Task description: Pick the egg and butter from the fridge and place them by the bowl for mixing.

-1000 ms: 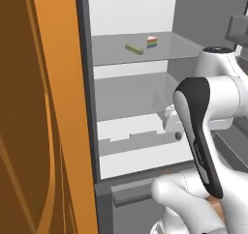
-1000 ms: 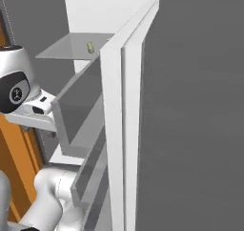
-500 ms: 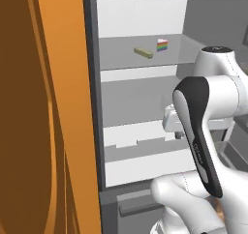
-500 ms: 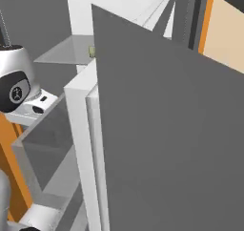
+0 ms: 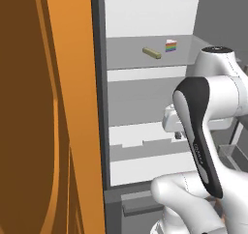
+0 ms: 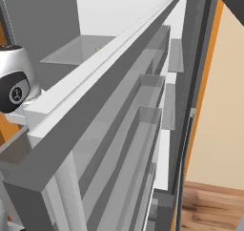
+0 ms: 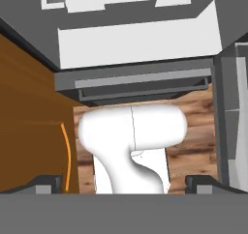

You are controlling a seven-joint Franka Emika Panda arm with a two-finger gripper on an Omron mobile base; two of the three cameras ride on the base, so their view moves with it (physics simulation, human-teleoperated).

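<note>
I see the butter [image 5: 151,52] lying on the upper shelf of the open fridge [image 5: 145,83], its long axis slanting across the shelf, just beside a striped cake slice [image 5: 171,46]. My gripper [image 7: 124,182] hangs lower, fingers spread wide and empty, pointing down at the floor, so the butter sits well above and deeper in.

Flat, even, sharp rendered light

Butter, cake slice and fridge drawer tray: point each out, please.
butter [image 5: 151,52]: left base view, middle of the stick.
cake slice [image 5: 171,46]: left base view, striped side.
drawer tray [image 5: 145,165]: left base view, white front.
</note>
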